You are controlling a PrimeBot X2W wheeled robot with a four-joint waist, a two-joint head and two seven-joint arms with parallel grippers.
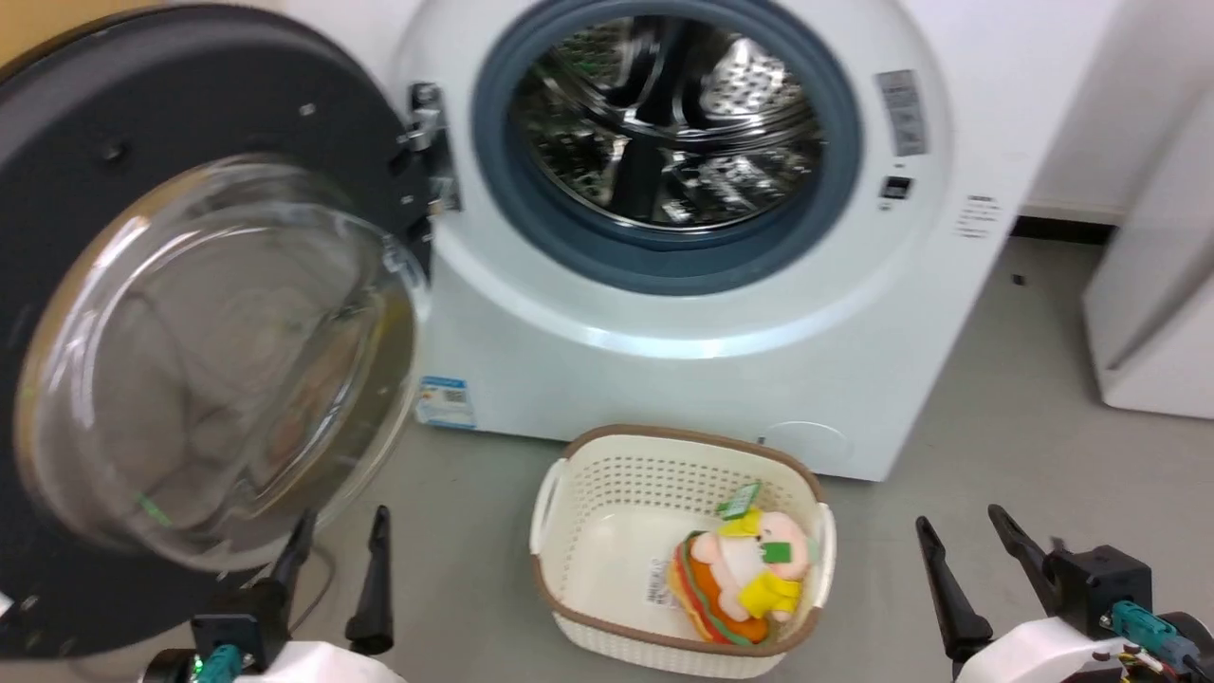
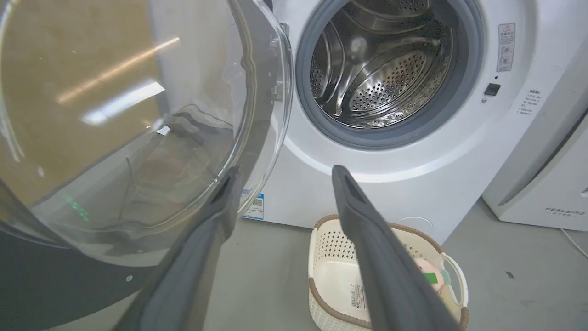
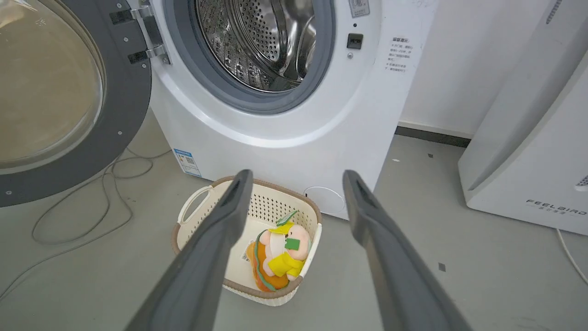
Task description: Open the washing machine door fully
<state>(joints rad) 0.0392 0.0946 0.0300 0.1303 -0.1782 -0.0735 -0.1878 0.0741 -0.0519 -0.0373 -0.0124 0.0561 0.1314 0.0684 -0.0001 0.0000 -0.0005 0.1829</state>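
The large round black washing machine door [image 1: 171, 313], its bulging clear glass bowl facing the room, stands swung wide on its hinge to the left of the big white front-loading washing machine [image 1: 721, 379], leaving the grey rubber gasket and perforated steel drum [image 1: 664, 123] fully exposed. The task looks all but done; whether the hinge has travel left cannot be told. The left gripper [image 1: 344, 517] sits at the door's lower edge with jaws spread, clasping nothing; the right gripper [image 1: 958, 520] hangs well apart, jaws also spread. A cream plastic basket [image 1: 579, 493] holding a plush toy [image 1: 744, 579] stands before the machine. A neighbouring white appliance [image 3: 528, 161] reads "FEELBIRD"; the blue label sticker [image 1: 444, 403] and the door-side notices are too small to read.
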